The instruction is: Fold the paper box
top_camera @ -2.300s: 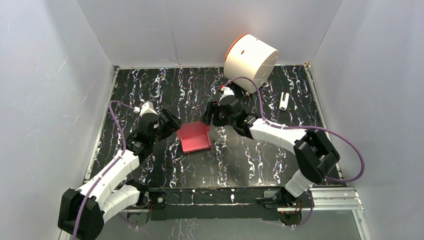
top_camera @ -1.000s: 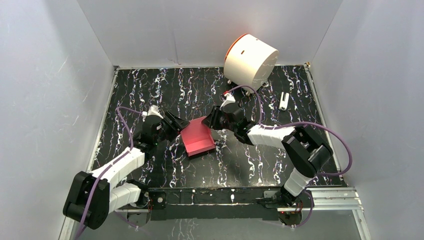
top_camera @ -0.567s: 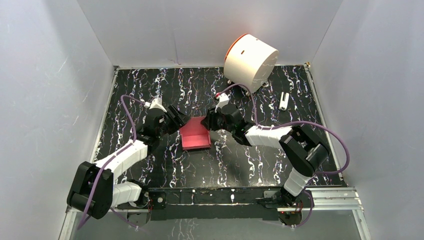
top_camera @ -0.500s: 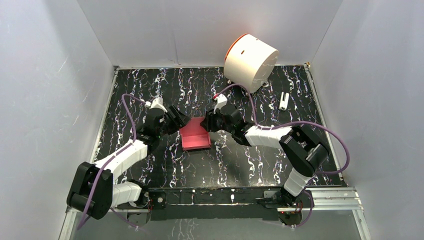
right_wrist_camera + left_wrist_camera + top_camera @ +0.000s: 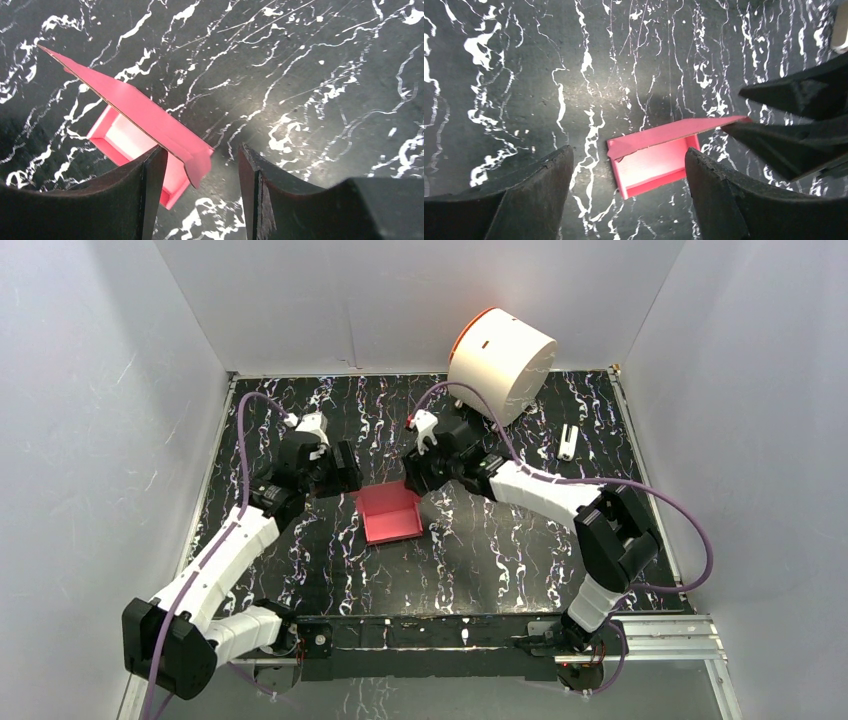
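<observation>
left gripper (image 5: 343,472) — left of frame centre, reached forward, jaws wide apart | right gripper (image 5: 414,478) — frame centre, angled down and leftward, jaws parted

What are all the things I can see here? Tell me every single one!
thin cardboard paper box: one, pink-red, middle of the table, one flap raised
big round cylinder: one, white with an orange rim, at the back, right of middle
small stubby object: one, white, far right of the table; too small to tell what it is
marbled table: one, black with white veins
walls: three, plain white, left, back and right
metal rail: one, silvery, near edge
cables: two, purple, one along each arm
left gripper: one, black, open, left of the box
right gripper: one, black, open, at the raised flap
</observation>
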`<state>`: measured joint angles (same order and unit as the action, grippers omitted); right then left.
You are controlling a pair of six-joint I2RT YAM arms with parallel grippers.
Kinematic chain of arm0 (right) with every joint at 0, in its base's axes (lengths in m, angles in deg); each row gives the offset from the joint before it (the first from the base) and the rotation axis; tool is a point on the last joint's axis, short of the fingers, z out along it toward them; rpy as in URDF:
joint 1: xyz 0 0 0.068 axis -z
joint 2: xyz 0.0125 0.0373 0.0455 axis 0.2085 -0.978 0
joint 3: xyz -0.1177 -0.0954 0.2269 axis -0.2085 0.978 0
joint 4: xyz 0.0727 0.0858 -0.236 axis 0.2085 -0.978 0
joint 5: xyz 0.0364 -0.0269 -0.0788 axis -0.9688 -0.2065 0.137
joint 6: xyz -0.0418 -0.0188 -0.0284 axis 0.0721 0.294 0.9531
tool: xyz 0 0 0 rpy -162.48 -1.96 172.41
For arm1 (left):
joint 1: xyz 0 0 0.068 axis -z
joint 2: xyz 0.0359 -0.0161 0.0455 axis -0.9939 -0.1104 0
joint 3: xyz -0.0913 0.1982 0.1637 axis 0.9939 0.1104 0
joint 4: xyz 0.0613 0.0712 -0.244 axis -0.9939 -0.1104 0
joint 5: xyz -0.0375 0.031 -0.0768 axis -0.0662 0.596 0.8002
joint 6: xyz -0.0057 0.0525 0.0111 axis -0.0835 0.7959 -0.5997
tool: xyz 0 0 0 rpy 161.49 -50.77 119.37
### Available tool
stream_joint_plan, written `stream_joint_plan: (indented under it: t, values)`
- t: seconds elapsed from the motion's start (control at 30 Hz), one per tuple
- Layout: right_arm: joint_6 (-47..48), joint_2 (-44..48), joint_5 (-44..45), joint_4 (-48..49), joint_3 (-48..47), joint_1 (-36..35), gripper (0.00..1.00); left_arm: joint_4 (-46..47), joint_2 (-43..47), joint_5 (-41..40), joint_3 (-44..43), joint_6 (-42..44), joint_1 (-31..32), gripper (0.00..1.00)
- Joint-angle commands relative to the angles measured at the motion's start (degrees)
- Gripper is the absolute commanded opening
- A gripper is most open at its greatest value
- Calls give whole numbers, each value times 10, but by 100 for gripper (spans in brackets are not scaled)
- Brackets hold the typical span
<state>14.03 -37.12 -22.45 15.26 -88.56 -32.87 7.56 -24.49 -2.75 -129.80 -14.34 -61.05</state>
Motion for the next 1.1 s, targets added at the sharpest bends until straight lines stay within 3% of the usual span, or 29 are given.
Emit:
stream_joint_plan:
  t: [0.0, 0.33, 0.7, 1.07]
  values:
    - [84, 1, -40, -140, -77, 21, 63, -120, -15, 27, -51, 113, -1, 79]
    - [133, -65, -102, -244, -166, 23, 53, -177, -118, 116, -129, 158, -2, 75]
    - [151, -86, -90, -268, -186, 22, 34, -191, -187, 149, -156, 174, -2, 60]
    - [158, -99, -85, -269, -210, 17, 34, -200, -211, 146, -164, 179, -2, 50]
